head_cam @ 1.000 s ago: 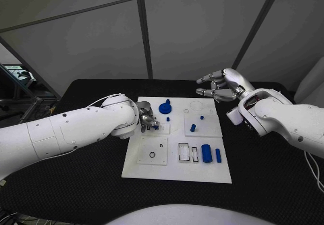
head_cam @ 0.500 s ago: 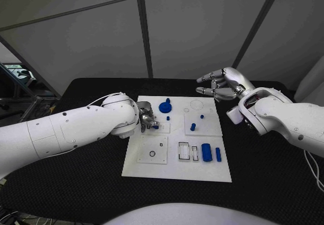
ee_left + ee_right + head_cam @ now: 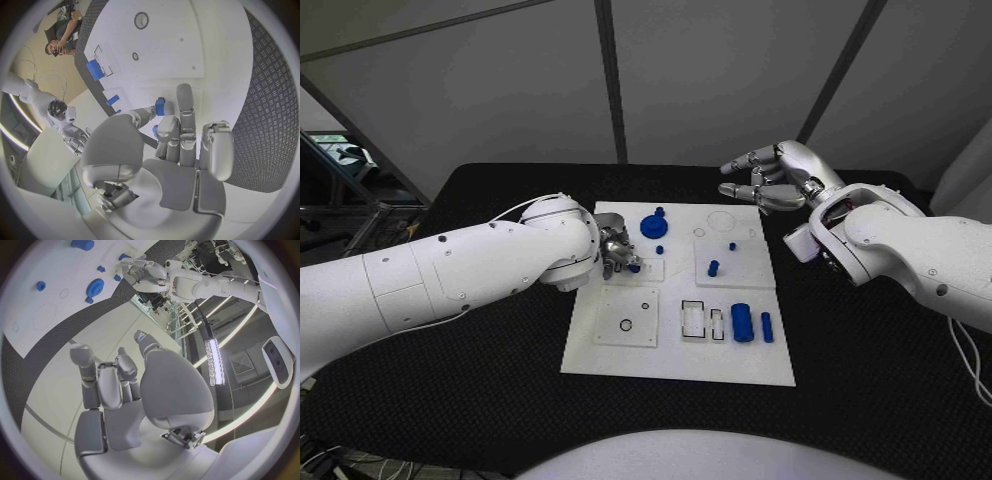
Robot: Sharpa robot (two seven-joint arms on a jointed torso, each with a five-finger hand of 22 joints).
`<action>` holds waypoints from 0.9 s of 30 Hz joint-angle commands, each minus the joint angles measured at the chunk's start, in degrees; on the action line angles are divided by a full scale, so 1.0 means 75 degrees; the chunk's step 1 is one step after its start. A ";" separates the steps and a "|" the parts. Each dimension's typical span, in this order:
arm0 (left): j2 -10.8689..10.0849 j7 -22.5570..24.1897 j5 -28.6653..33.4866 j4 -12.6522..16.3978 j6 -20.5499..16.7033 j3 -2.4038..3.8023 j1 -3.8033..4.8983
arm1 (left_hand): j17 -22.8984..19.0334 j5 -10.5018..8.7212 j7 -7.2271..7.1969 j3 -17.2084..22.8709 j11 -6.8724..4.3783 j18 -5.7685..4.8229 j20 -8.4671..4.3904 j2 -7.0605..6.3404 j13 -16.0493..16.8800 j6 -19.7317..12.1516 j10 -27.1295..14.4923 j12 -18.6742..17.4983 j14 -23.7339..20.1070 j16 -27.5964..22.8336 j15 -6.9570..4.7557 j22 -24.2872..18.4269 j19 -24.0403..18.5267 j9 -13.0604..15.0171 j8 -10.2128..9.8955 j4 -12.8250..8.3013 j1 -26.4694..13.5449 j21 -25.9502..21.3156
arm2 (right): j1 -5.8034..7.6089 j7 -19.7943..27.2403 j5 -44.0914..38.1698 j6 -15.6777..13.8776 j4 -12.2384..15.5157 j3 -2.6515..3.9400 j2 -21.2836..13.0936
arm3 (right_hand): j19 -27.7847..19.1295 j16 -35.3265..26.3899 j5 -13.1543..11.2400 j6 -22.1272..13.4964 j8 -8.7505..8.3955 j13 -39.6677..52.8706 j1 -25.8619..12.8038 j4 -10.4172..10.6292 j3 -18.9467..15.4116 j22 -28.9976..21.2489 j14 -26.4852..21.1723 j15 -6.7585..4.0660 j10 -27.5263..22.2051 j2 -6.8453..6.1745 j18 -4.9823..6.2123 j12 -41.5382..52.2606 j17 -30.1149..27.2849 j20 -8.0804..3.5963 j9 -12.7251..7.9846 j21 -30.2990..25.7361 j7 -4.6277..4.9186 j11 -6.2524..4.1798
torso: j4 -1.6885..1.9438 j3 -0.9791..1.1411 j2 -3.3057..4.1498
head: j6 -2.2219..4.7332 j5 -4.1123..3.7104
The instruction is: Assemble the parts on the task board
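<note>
fingers, left: left hand (image 3: 617,255) sits low at the left edge of the task board (image 3: 678,365); in the left wrist view its fingertips (image 3: 160,107) pinch a small blue part (image 3: 160,106), thumb against a finger, the other fingers straighter beside it.
fingers, right: right hand (image 3: 776,178) hovers above the far right corner of the board, fingers loosely curled and apart, nothing in them.
held part: small blue piece, over the far-left plate of the board, just beside a small blue peg (image 3: 659,250) standing there; whether it touches the plate i cannot tell.
other parts: blue gear (image 3: 653,229) at the far left of the board; short blue peg (image 3: 713,268) on the far-right plate; blue cylinder (image 3: 741,323) and thin blue bar (image 3: 766,327) side by side near the right edge; empty rectangular slot (image 3: 692,319) just left of them; round hole (image 3: 626,324) in the near-left plate.
handling, judged: the part looks like hard plastic, light and stiff, smooth enough to twist out of a fingertip pinch; best held by its sides, leaving the bottom end free to enter its seat.
step in hand, judged: seating the pinched part on the far-left plate.
risk, judged: a tilted part could jam or knock over the neighbouring peg.
</note>
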 commanded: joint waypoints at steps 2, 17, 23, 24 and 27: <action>0.0018 -0.0044 0.0149 -0.0015 0.0121 -0.0013 -0.0013 | 0.0014 0.0025 -0.0020 0.0084 -0.0018 -0.0243 -0.0044 -0.0010 0.0013 0.0058 0.0001 0.0032 0.0026 -0.0034 -0.0012 0.1028 0.0391 0.0010 0.0003 -0.0214 -0.0127 0.0014 | 0.0014 -0.0004 0.0042 0.0077 0.0000 0.0006 0.0009 | -0.0072 -0.0033 0.0033 0.0029 0.0027 -0.0007 -0.0055 0.0041 -0.0004 -0.0007 0.0196 -0.0055 -0.0051 0.0006 0.0115 -0.0007 -0.0007 0.0002 -0.0008 -0.0039 -0.0021 0.0000 | -0.0004 0.0000 0.0005 | -0.0020 -0.0005; 0.0091 -0.0040 0.0161 -0.0098 0.0108 -0.0012 -0.0009 | 0.0056 0.0018 -0.0036 -0.1221 -0.0026 -0.0251 -0.0052 -0.0055 -0.0001 0.0273 -0.0003 0.0055 0.0044 -0.0074 -0.0018 0.1079 0.0410 0.0036 -0.0103 0.0121 -0.0448 0.0029 | 0.0014 -0.0031 0.0042 0.0114 -0.0010 0.0006 0.0031 | -0.0059 -0.0017 0.0037 0.0028 0.0029 0.0002 -0.0045 0.0037 -0.0002 0.0009 0.0203 -0.0056 -0.0047 0.0007 0.0112 0.0002 0.0024 0.0001 -0.0008 -0.0032 -0.0022 -0.0001 | -0.0002 0.0000 0.0001 | -0.0042 -0.0015; 0.0105 -0.0033 0.0161 -0.0126 0.0092 -0.0012 -0.0008 | 0.0059 0.0019 -0.0039 -0.1309 -0.0029 -0.0253 -0.0053 -0.0044 0.0011 0.0286 0.0005 0.0069 0.0046 -0.0077 -0.0019 0.1090 0.0415 0.0043 -0.0104 0.0143 -0.0445 0.0036 | 0.0014 -0.0031 0.0042 0.0115 -0.0015 0.0006 0.0039 | -0.0064 -0.0030 0.0039 0.0027 0.0029 -0.0010 -0.0047 0.0040 -0.0003 -0.0001 0.0199 -0.0057 -0.0055 0.0010 0.0114 -0.0007 0.0001 0.0001 -0.0008 -0.0038 -0.0022 -0.0001 | 0.0000 0.0003 0.0003 | -0.0046 -0.0018; 0.0107 -0.0030 0.0161 -0.0134 0.0083 -0.0012 -0.0007 | 0.0059 0.0019 -0.0039 -0.1309 -0.0029 -0.0253 -0.0053 -0.0044 0.0011 0.0286 0.0005 0.0069 0.0046 -0.0077 -0.0019 0.1090 0.0415 0.0043 -0.0104 0.0143 -0.0445 0.0036 | 0.0014 -0.0031 0.0042 0.0115 -0.0015 0.0006 0.0040 | -0.0064 -0.0030 0.0039 0.0027 0.0029 -0.0010 -0.0047 0.0040 -0.0003 -0.0001 0.0199 -0.0057 -0.0055 0.0010 0.0114 -0.0007 0.0001 0.0001 -0.0008 -0.0038 -0.0022 -0.0001 | -0.0001 0.0002 0.0003 | -0.0042 -0.0015; 0.0111 -0.0025 0.0161 -0.0156 0.0056 -0.0011 -0.0007 | 0.0060 0.0021 -0.0042 -0.1349 -0.0029 -0.0253 -0.0054 -0.0039 0.0012 0.0291 0.0006 0.0071 0.0047 -0.0078 -0.0020 0.1089 0.0414 0.0046 -0.0104 0.0154 -0.0443 0.0034 | 0.0014 -0.0031 0.0042 0.0114 -0.0016 0.0006 0.0040 | -0.0064 -0.0030 0.0039 0.0027 0.0029 -0.0010 -0.0047 0.0040 -0.0003 -0.0001 0.0199 -0.0057 -0.0055 0.0010 0.0114 -0.0007 0.0001 0.0001 -0.0008 -0.0038 -0.0022 -0.0001 | -0.0005 0.0002 0.0003 | -0.0044 -0.0014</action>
